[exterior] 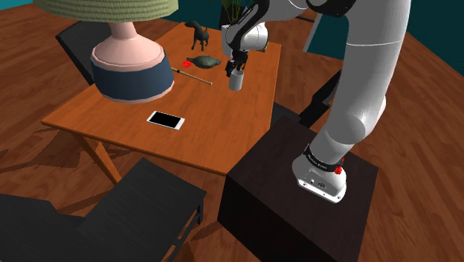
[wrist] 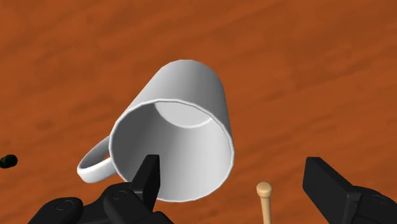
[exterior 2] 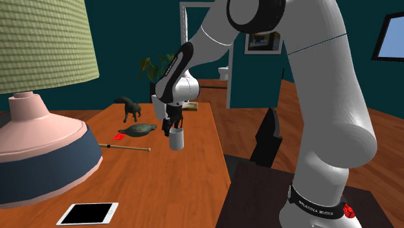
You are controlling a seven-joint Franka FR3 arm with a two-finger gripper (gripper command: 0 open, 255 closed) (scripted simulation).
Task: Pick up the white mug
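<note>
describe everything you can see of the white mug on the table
The white mug is plain and glossy: a cylinder with one loop handle and an empty inside. It stands upright, mouth up, on the brown wooden table. The black gripper hangs open at its rim, one finger over the mouth, the other outside the wall opposite the handle; neither visibly touches it. A thin wooden stick lies close beside it, apart.

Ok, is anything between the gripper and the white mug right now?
Nothing visible blocks it. The open gripper hangs just above the mug, one finger over its mouth. A wooden stick's end lies on the table beside the mug, not across it.
</note>
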